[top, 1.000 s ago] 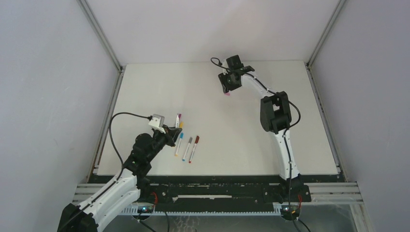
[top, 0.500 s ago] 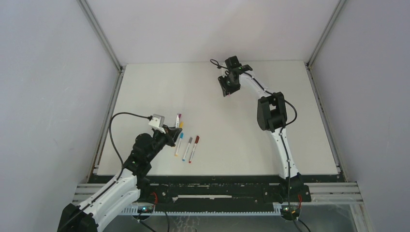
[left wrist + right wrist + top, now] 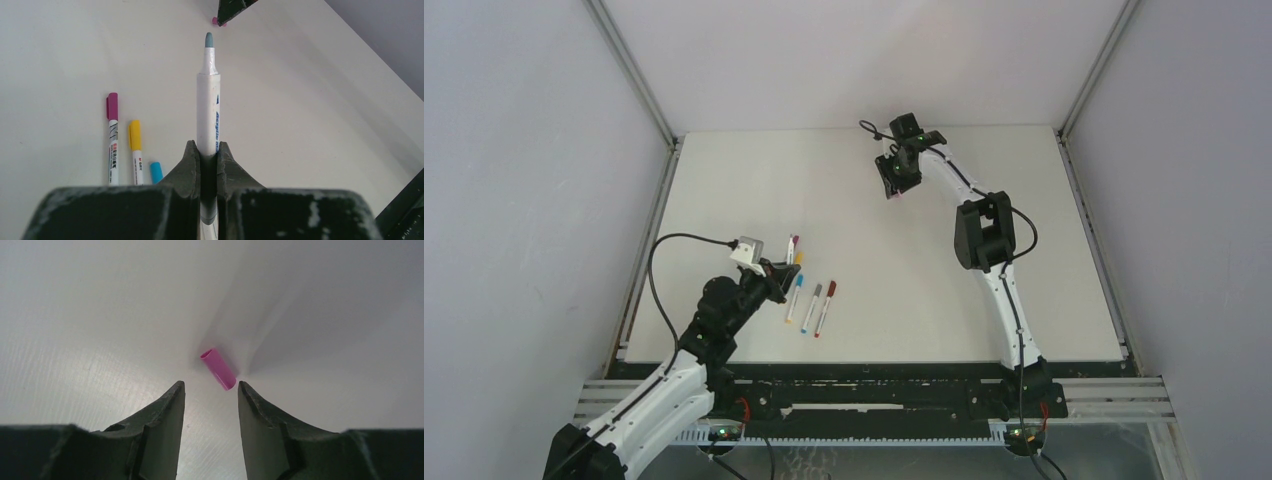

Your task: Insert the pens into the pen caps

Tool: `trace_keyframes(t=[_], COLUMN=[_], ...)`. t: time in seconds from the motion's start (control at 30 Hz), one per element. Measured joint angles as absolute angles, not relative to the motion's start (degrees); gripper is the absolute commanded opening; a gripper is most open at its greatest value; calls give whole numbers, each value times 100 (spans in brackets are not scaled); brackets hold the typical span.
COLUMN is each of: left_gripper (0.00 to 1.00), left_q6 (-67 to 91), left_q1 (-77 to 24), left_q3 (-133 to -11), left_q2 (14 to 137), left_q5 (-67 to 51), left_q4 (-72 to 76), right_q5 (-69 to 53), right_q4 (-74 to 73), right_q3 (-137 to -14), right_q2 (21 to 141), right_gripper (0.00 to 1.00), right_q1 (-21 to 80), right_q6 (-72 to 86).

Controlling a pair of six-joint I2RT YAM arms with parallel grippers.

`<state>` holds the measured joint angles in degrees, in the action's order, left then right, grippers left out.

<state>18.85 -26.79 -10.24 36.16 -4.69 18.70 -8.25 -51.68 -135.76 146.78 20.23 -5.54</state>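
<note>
My left gripper is shut on an uncapped pen with a white barrel and a grey-blue tip that points away from the camera. In the top view this gripper hovers at the left, beside a row of capped pens lying on the table. In the left wrist view their magenta cap, yellow cap and blue cap show. My right gripper stands open just short of a loose pink pen cap lying on the table at the far middle. It touches neither finger.
The white table is walled by grey panels on three sides. The right arm's elbow stands tall over the middle right. A black rail runs along the near edge.
The right arm has shifted slightly left and its gripper has come down over the pink cap, jaws a little narrower. The left arm and its pen have not moved.
</note>
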Motion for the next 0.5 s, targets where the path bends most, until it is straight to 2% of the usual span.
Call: trace_keyframes(t=[0.13, 0.5], left_gripper=[0, 0], left_q6=[1885, 1885], left_q1=[-2679, -2679], left_q3=[-1024, -1024], left_q2=[3573, 3448], left_q5=[-469, -471], left_q4=[1865, 1791], right_q5=[-810, -626], right_q4=[-5280, -5443], right_q3=[-13708, -13904], right_q2=[14746, 14929], right_gripper=[47, 46], right_q1=[2023, 2027], right_q6=[-561, -539])
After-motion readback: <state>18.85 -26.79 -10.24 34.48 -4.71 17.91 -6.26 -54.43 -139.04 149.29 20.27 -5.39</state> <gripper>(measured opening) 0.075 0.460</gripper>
